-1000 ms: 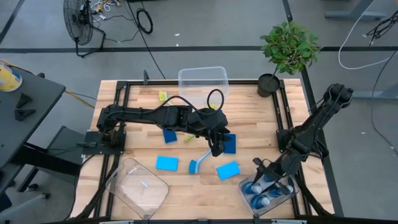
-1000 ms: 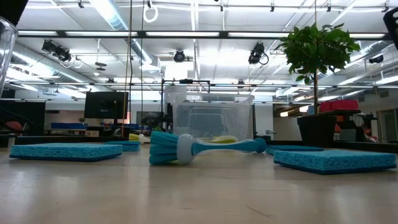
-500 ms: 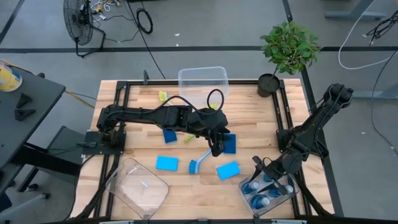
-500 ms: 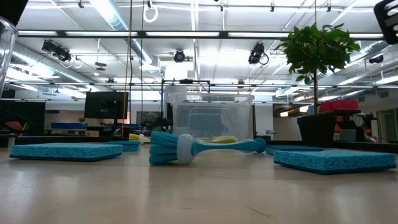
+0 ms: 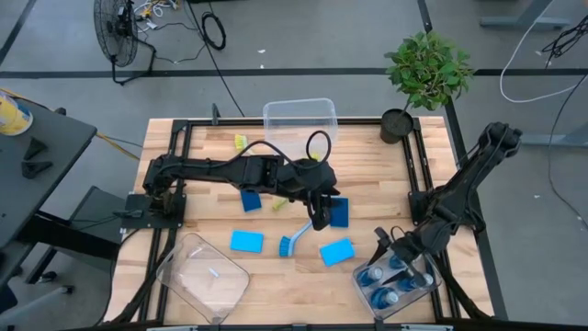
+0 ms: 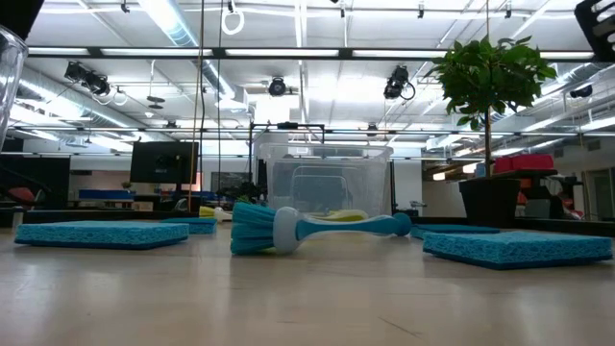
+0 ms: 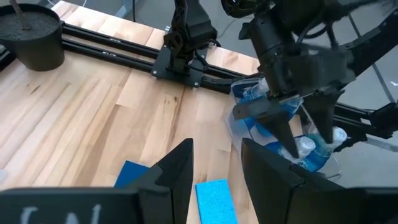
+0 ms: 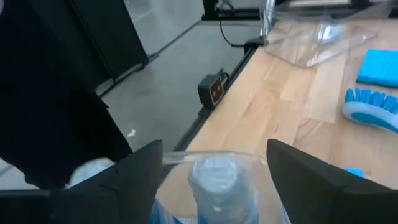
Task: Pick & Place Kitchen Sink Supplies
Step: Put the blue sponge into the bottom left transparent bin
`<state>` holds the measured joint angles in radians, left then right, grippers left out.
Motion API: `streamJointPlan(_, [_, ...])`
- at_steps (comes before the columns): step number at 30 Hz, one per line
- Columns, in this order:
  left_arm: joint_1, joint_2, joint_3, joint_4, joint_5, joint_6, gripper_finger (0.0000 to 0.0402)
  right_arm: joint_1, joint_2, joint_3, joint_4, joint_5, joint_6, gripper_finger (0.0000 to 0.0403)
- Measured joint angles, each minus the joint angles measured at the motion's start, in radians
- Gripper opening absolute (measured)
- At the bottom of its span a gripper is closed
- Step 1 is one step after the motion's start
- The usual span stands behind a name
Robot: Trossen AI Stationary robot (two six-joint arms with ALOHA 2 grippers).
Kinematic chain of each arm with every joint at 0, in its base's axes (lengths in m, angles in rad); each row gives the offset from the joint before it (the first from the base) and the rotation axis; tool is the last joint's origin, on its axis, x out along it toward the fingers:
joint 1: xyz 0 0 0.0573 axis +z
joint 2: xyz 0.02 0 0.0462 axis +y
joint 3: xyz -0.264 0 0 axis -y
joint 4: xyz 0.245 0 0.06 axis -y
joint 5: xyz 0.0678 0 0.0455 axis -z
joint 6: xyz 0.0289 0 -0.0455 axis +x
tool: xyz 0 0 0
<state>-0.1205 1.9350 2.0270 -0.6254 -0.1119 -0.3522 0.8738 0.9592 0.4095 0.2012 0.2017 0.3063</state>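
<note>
Above the bin (image 5: 397, 287) of soap bottles (image 5: 381, 276), the right gripper (image 5: 402, 258) is seen with fingers spread, empty. The right wrist view shows a bottle cap (image 8: 212, 173) between them. The left gripper (image 5: 316, 221) is seen over the blue brush (image 5: 296, 239) at mid-desk, fingers (image 7: 180, 167) parted, empty.

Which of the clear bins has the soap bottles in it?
The bin at the table's front right corner, under the right hand; blue bottles lie inside. The front left bin and the back bin hold no bottles.

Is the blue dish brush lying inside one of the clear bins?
No, the blue dish brush lies on the bare wooden table, between two sponges and outside every bin.
</note>
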Motion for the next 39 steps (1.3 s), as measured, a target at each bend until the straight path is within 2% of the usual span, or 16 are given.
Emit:
streamJointPlan(7, [0.009, -0.02, -0.001, -0.009, 0.0, 0.076, 0.0139, -0.028, -0.088, 0.0, 0.0, 0.003, 0.017, 0.0276])
streamJointPlan(17, [0.088, -0.164, -0.001, -0.193, -0.01, 0.15, 0.0139, -0.105, -0.203, 0.0, -0.004, 0.094, 0.051, 0.0274])
streamJointPlan(22, [0.127, -0.212, 0.0, -0.302, -0.015, 0.181, 0.0139, -0.191, -0.231, 0.0, -0.016, 0.122, 0.023, 0.0274])
streamJointPlan(27, [0.158, -0.222, 0.0, -0.345, -0.016, 0.202, 0.0129, -0.313, -0.235, 0.003, -0.022, 0.12, 0.025, 0.0274])
streamJointPlan(34, [0.194, -0.221, -0.023, -0.329, -0.012, 0.233, 0.0098, -0.489, -0.235, 0.008, -0.039, 0.024, -0.067, 0.027])
streamJointPlan(39, [0.225, -0.222, -0.025, -0.324, 0.027, 0.236, 0.0055, -0.593, -0.235, 0.008, -0.042, -0.038, -0.126, 0.0241])
